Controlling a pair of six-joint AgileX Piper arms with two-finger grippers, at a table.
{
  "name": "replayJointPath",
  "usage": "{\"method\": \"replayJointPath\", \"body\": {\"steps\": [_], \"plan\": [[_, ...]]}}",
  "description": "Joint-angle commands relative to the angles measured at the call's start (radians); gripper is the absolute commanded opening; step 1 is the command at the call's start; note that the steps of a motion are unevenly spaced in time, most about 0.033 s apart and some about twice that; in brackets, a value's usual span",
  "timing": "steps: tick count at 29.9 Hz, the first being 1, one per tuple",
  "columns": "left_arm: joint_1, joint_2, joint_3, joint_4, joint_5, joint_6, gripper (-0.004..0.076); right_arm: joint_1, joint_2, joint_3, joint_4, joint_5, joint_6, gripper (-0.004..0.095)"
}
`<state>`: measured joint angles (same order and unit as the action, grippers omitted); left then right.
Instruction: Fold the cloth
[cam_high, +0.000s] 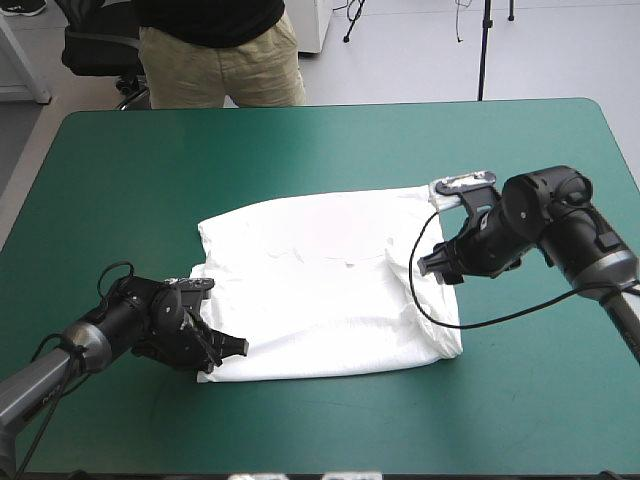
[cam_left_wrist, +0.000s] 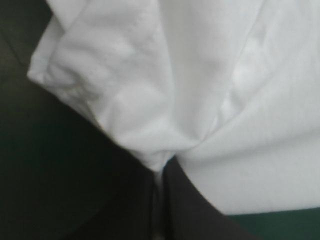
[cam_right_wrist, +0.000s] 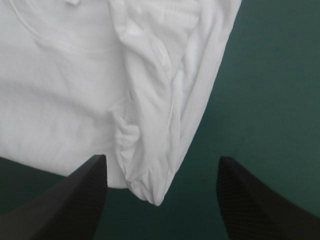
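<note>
The T-shirt (cam_high: 330, 290) lies spread as a white, roughly rectangular slab at the middle of the teal-green table (cam_high: 330, 140). Its long sides run from 9 to 3 o'clock, and soft creases cross the top layer. The corner at 7 o'clock is bunched. There the left gripper (cam_high: 225, 345) has its 2 black fingers pressed all but together on the cloth. In the left wrist view a pinch of white fabric is drawn into the tip of their arch, with folds fanning away from it.

At the T-shirt's 3 o'clock edge the right gripper (cam_high: 432, 265) hangs with its 2 fingers spread wide, gripping nothing. In the right wrist view a rolled, wrinkled fold of that edge lies between them, with bare table on the 3 o'clock side. The fingers do not touch the cloth. The 2 grippers are well apart, with the T-shirt between them.
</note>
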<state>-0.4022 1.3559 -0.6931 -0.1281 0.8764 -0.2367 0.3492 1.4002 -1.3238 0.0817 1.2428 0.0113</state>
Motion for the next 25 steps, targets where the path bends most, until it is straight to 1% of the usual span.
{"method": "replayJointPath", "body": {"steps": [1, 4, 11, 19, 25], "plan": [[-0.010, 0.013, 0.009, -0.030, -0.050, 0.000, -0.0017, 0.035, -0.032, 0.060, -0.060, -0.013, 0.053, 0.0619], [-0.010, 0.013, 0.009, -0.030, -0.050, 0.001, -0.0017, 0.076, -0.032, 0.130, -0.108, -0.082, 0.099, 0.0617], [-0.010, 0.013, 0.009, -0.030, -0.050, 0.007, -0.0017, 0.100, -0.032, 0.298, -0.104, -0.212, 0.199, 0.0564], [-0.010, 0.013, 0.009, -0.030, -0.060, 0.029, -0.0017, 0.100, -0.030, 0.457, -0.072, -0.382, 0.222, 0.0516], [-0.010, 0.013, 0.009, -0.029, -0.068, 0.029, -0.0017, 0.101, 0.002, 0.504, -0.063, -0.427, 0.237, 0.0463]]}}
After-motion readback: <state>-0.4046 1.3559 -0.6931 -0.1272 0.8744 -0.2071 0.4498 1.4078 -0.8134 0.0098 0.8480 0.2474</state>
